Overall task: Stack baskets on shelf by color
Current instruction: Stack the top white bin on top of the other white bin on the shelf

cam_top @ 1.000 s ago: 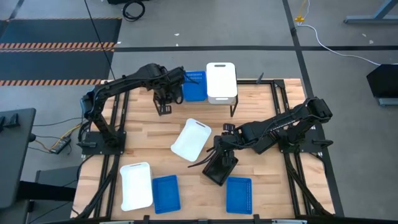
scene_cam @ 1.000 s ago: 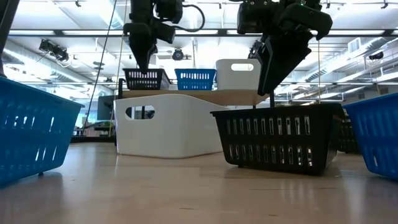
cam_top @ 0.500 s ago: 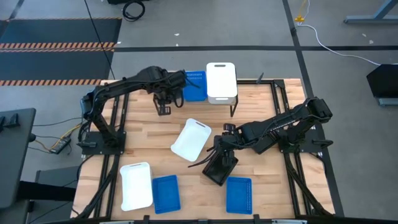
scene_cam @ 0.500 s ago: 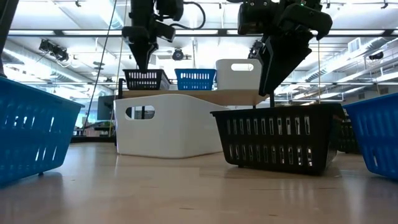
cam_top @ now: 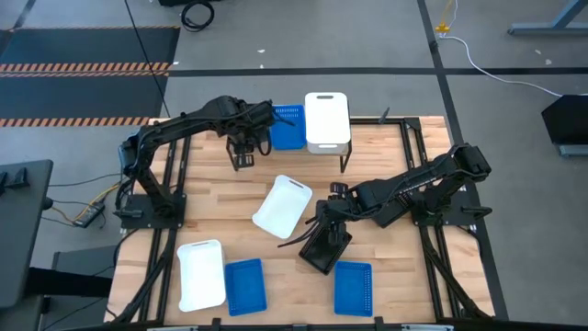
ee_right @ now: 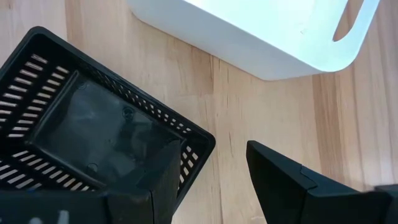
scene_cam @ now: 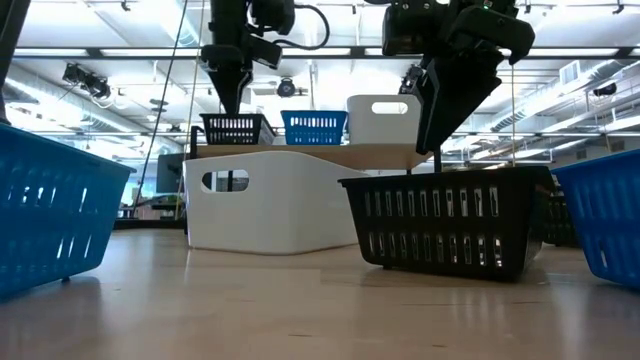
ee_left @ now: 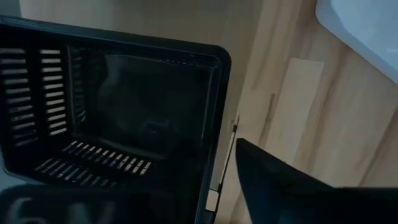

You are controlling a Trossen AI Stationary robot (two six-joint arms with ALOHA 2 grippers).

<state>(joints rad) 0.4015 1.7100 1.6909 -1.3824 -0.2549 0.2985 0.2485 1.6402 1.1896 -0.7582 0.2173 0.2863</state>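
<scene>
Black slatted basket (ee_right: 93,137), plain white basket (ee_right: 261,31), pale wooden table (ee_right: 249,118)

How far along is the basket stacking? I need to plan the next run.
Done: black basket, blue basket and white basket sit on the shelf. In hand: left hand is over that black basket; open right hand straddles a wall of the second black basket. Left: two loose white baskets, two loose blue baskets.

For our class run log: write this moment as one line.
left pincer: open above black basket on shelf | right pincer: open astride wall of table's black basket
</scene>
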